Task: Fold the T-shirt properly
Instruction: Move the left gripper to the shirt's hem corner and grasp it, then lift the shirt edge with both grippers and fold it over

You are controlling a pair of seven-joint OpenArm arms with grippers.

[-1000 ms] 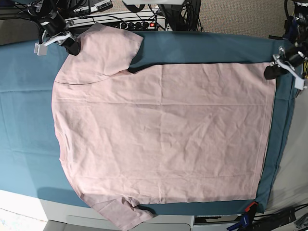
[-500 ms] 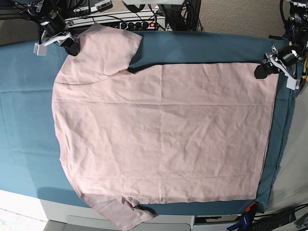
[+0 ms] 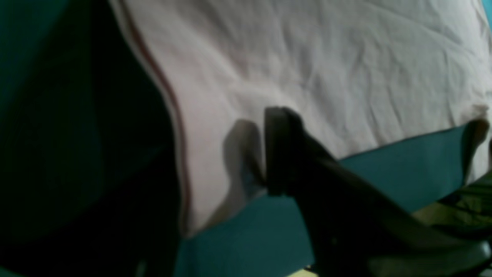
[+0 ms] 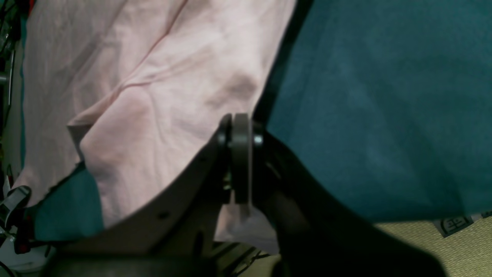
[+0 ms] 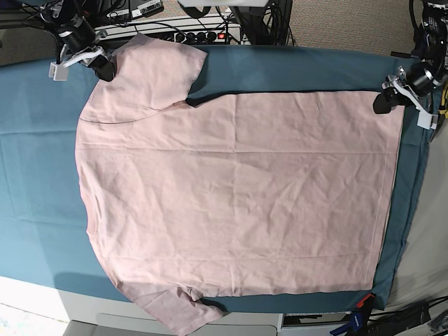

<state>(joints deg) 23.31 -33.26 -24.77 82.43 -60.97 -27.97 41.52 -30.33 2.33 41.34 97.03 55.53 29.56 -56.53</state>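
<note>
one claw, your left gripper (image 5: 383,103), is part open over the t-shirt (image 5: 238,189) hem corner; closing high misses the cloth.

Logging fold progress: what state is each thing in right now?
T-shirt: spread flat, plain side up, unfolded.
Right claw: shut, at the sleeve edge.
Left claw: at the hem corner; part open.
Table cloth: lying under the shirt.
</note>
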